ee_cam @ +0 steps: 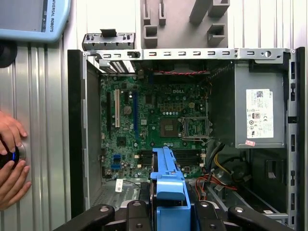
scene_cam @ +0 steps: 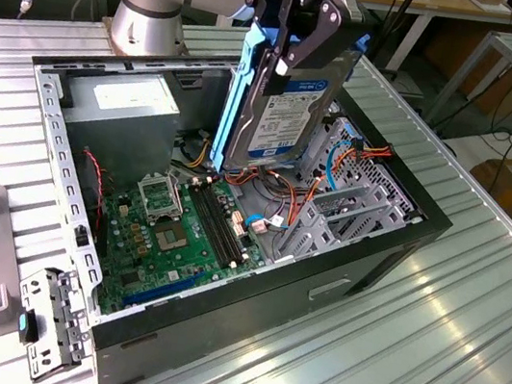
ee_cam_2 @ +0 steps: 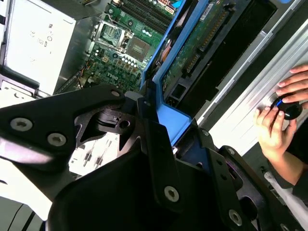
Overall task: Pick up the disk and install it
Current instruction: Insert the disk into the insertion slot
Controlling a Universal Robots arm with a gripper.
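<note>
I note the black gripper, jaws closed on the silver blue-railed disk, upright over the open computer case.

The exterior view looks obliquely down across the table into the open case. The first wrist view faces straight down into it; the second wrist view hugs the disk. All share the motherboard.

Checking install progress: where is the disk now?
Exterior view: the disk hangs upright in the jaws of the gripper over the computer case, between power supply and drive cage.
</note>
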